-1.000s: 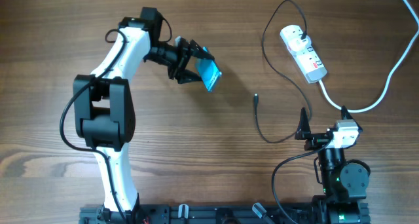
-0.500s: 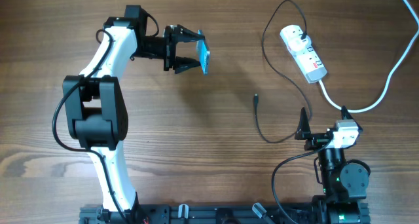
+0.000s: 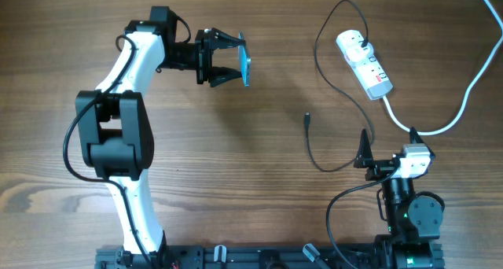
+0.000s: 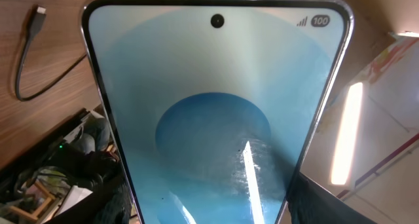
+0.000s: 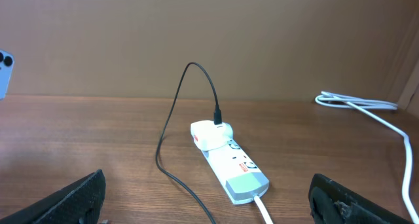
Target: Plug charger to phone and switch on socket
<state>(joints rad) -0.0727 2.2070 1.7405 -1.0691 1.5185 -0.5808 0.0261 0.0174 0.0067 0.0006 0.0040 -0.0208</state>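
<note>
My left gripper (image 3: 236, 64) is shut on the phone (image 3: 247, 64) and holds it on edge above the table at the upper middle. The cyan screen fills the left wrist view (image 4: 216, 112), held between both fingers. The charger's black cable (image 3: 318, 49) loops from its white plug head (image 3: 351, 42), which sits in the socket (image 3: 365, 66) at the upper right, down to its dark connector tip (image 3: 307, 120) lying free on the table. The tip also shows in the left wrist view (image 4: 40, 13). My right gripper (image 3: 366, 152) is open and empty at the lower right. The socket (image 5: 230, 164) lies ahead of it.
The socket's thick white cord (image 3: 464, 96) runs from the strip down and off to the upper right. It also lies at the right of the right wrist view (image 5: 366, 109). The wooden table (image 3: 236, 190) carries nothing else.
My left arm has swung up and to the left with the phone, turning it more on edge. Over the last half second it has moved only slightly. The right arm has not moved.
</note>
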